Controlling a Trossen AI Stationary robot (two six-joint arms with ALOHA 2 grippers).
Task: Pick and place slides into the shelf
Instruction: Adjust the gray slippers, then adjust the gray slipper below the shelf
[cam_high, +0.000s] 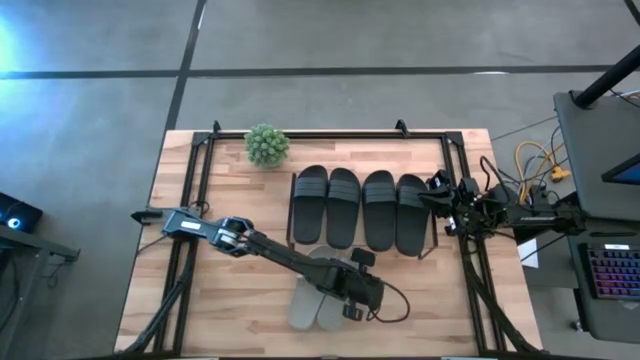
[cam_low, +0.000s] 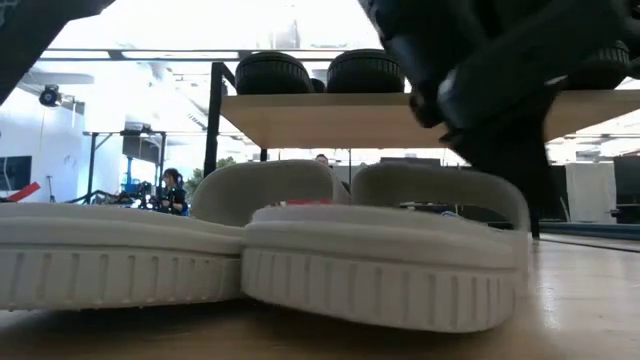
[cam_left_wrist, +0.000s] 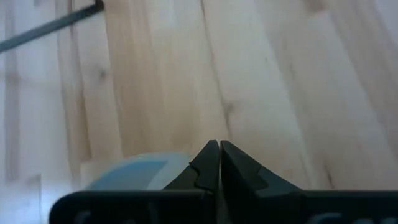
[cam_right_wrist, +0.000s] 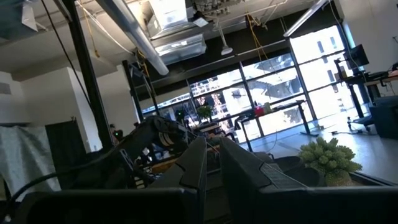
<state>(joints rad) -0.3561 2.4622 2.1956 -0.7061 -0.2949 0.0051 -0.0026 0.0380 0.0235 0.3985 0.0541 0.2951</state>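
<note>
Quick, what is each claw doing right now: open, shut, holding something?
Left gripper: shut, over the pale slides; holding nothing.
Right gripper: nearly shut, holding nothing.

the right gripper (cam_right_wrist: 211, 163), its two dark fingers (cam_right_wrist: 194, 165) nearly together, points into a room with large windows, ceiling ducts (cam_right_wrist: 140, 37) and a small green plant (cam_right_wrist: 326, 157).

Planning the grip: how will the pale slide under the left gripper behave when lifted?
Pale slide looks thick, moulded: probably light, slightly springy. Its arched strap should hold shape, though the shut left gripper may tilt it. Flat ribbed sole: unlikely to roll.
</note>
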